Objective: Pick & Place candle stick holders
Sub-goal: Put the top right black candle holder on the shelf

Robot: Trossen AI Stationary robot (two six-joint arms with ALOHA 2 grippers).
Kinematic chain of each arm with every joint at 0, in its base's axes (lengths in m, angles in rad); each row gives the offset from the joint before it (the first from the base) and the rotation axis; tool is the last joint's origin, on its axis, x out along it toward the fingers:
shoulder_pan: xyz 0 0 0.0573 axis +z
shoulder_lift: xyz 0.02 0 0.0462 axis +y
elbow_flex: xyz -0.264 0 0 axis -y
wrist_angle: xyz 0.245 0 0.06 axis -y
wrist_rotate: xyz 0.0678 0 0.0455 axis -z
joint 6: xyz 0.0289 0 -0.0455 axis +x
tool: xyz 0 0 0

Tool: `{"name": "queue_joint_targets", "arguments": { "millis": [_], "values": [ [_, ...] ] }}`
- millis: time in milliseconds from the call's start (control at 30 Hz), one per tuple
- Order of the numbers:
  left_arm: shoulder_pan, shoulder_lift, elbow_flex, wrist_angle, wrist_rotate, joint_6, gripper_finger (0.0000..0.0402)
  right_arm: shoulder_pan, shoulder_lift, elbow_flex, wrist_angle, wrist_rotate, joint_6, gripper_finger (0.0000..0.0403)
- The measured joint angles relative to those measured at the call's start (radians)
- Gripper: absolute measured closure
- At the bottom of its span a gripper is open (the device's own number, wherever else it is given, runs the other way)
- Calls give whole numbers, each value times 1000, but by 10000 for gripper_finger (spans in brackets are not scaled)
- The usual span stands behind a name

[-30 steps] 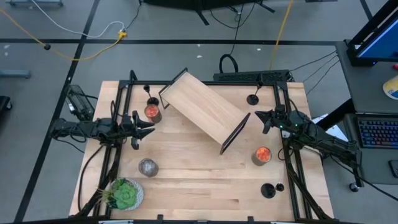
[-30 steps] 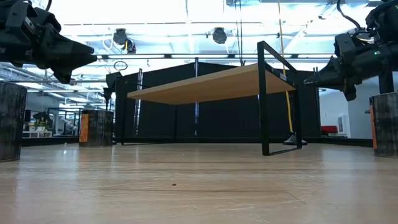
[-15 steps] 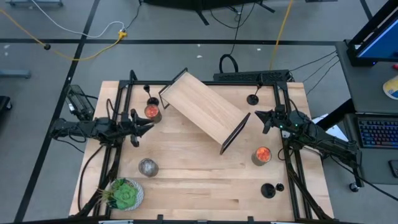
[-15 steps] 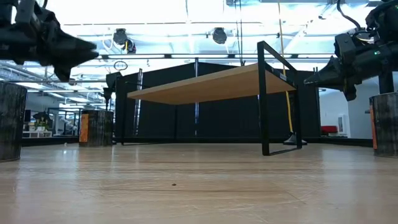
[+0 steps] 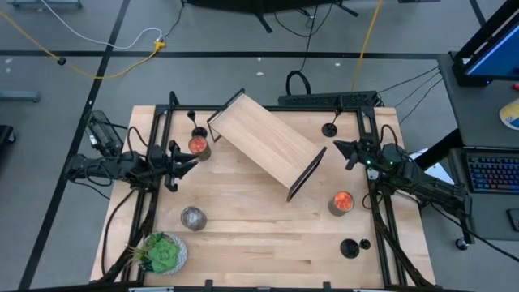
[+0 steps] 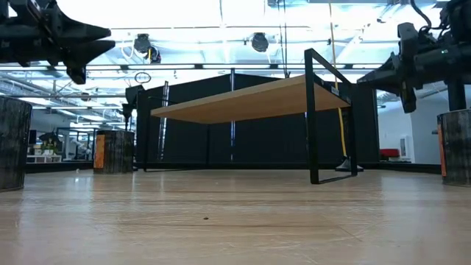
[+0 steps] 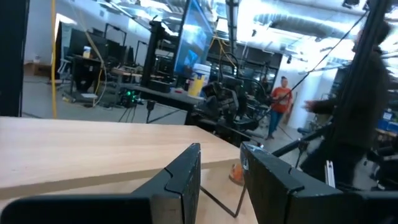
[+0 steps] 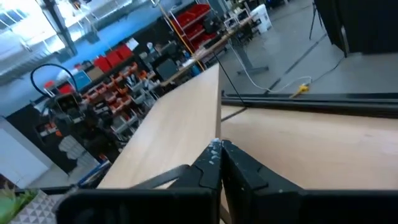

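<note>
left hand point(image 5: 180, 160): has drawn back slightly from the wooden shelf point(image 5: 266, 143) over the last second, level above the tabletop point(image 5: 259, 235), fingers a small gap apart, empty; no grasp begun. candle stick holders: one point(image 5: 193, 118) off the shelf's left end, behind the orange-topped jar point(image 5: 198, 147); one point(image 5: 329, 128) off the shelf's right end; two more point(image 5: 349, 247) well in front of the shelf, toward the right. all untouched. right hand point(image 5: 345, 152): beside the shelf's right end, raised, has turned a little and lifted; fingers nearly closed, nothing held. task judged barely started.
</note>
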Motion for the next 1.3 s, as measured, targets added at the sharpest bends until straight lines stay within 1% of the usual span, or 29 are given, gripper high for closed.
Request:
{"name": "queue_joint_targets", "arguments": {
  "millis": [67,200,267,400,600,767,833,900,1033,1100,1200,1300],
  "values": [
    [0,0,0,0,-1,7,282,0,1,0,25,0,3,399],
    [0,0,0,0,-1,7,282,0,3,0,85,5,64,399],
    [0,0,0,0,-18,-4,282,0,5,0,115,29,75,399],
    [0,0,0,0,-55,-19,282,0,7,0,110,75,53,399],
    [0,0,0,0,-58,-11,282,0,8,0,134,77,13,399],
    [0,0,0,0,-83,-9,282,0,8,0,160,81,-47,399],
    [0,0,0,0,-91,-9,282,0,8,0,168,90,-64,399],
    [0,0,0,0,-100,-9,282,0,11,0,182,120,-85,399],
    [0,0,0,0,-105,-10,282,0,40,0,293,183,-184,399],
    [0,0,0,0,-105,-10,282,0,68,7,342,189,-249,399],
    [0,0,0,0,-106,-10,282,0,133,60,349,204,-331,399],
    [0,0,0,0,-106,-10,282,0,225,135,339,216,-427,399]
  ]
}}
